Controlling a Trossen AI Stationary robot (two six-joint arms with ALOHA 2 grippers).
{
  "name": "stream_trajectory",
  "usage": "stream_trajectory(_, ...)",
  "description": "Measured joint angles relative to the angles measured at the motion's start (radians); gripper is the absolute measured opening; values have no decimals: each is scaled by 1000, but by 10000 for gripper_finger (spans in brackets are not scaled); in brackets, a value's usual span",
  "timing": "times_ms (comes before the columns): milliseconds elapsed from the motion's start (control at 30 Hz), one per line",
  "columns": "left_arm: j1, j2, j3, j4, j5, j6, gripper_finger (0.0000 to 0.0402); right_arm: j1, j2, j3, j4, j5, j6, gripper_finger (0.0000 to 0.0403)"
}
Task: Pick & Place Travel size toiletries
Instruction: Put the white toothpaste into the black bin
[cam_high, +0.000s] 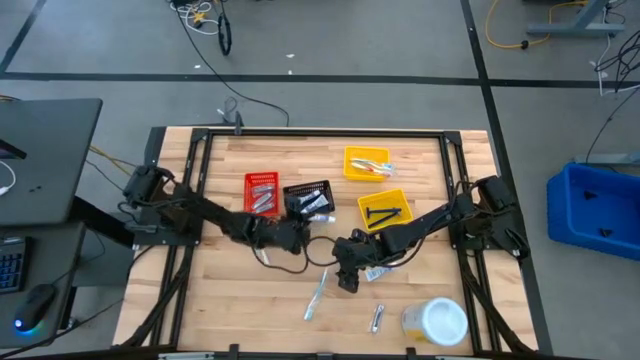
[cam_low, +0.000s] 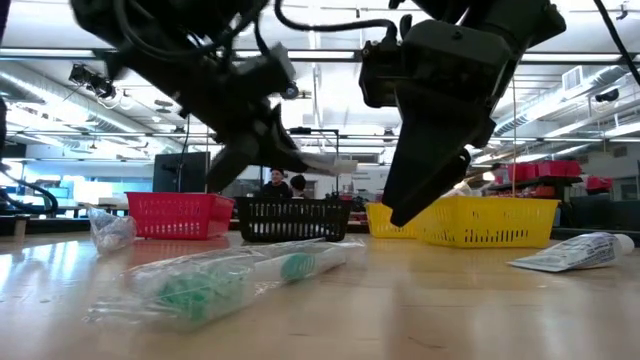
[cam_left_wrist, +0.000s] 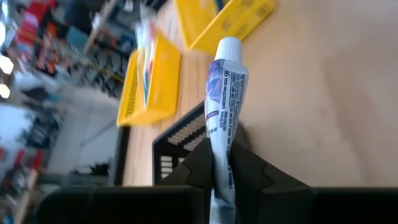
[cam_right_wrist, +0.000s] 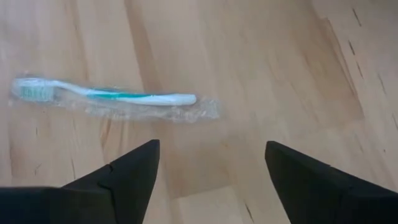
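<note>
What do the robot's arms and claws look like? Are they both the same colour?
Yes, both are black. The left arm and right arm are thin, jointed and chunky at the bases, with black cables looping beside them. Each claw has two dark, wedge-shaped fingers: see the right claw and left claw. I can't see any markings.

One camera looks straight down on the whole table (cam_high: 250, 300). One sits low on the tabletop, looking across at the bins (cam_low: 175, 215) and the room. Each wrist camera looks close past its own fingers. High and low views share the bins
</note>
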Motion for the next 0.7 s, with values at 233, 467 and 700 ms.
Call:
stream_trajectory(233,176,0,1,-90,220,-171,42,4,0,0,5,2,-2,284)
stream_trajectory(467,268,0,1,-189,358,-320,44,4,0,0,7,2,-3,270)
stream_trajectory(700,303,0,1,-199,398,-390,70,4,0,0,7,2,-12,261)
